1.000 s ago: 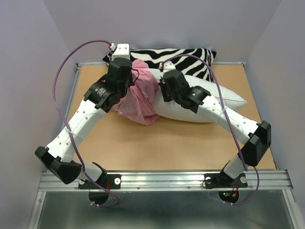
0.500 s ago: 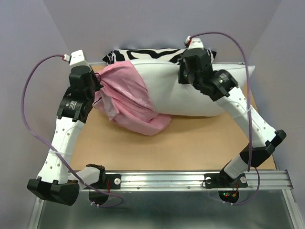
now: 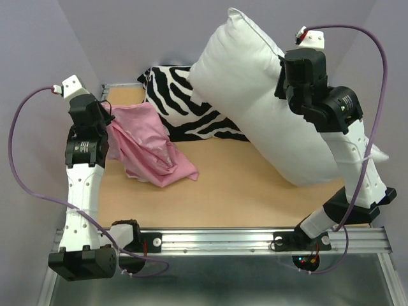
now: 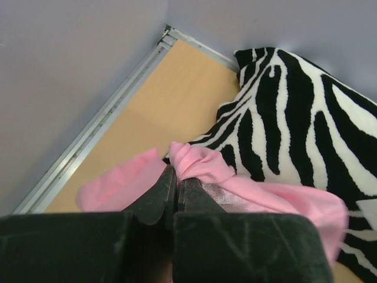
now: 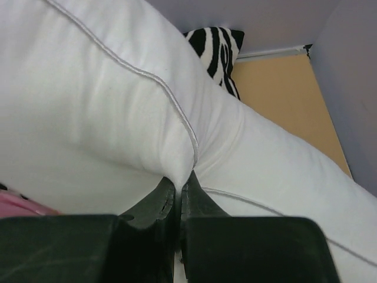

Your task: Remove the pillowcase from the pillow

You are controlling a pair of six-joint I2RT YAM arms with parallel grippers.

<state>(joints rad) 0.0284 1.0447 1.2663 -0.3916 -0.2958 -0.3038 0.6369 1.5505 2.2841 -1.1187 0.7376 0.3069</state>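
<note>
The pink pillowcase (image 3: pixel 146 143) hangs crumpled at the left, its lower end on the table, fully apart from the pillow. My left gripper (image 3: pixel 107 118) is shut on its upper edge; the left wrist view shows the jaws (image 4: pixel 175 177) pinching a fold of the pillowcase (image 4: pixel 200 162). The white pillow (image 3: pixel 261 95) is lifted and tilted at the right, its lower corner near the table. My right gripper (image 3: pixel 284 76) is shut on its edge; the right wrist view shows the gripper (image 5: pixel 178 183) pinching the pillow's seam (image 5: pixel 118 106).
A black-and-white zebra-striped pillow (image 3: pixel 185 105) lies at the back of the wooden table (image 3: pixel 242 191), between the two arms, also in the left wrist view (image 4: pixel 294 112). Grey walls close in the back and sides. A metal rail (image 3: pixel 223 239) runs along the near edge.
The right arm has lifted the white pillow up and to the right, fully out of the pillowcase. The left arm has pulled the pillowcase further left. The zebra pillow is now partly uncovered.
</note>
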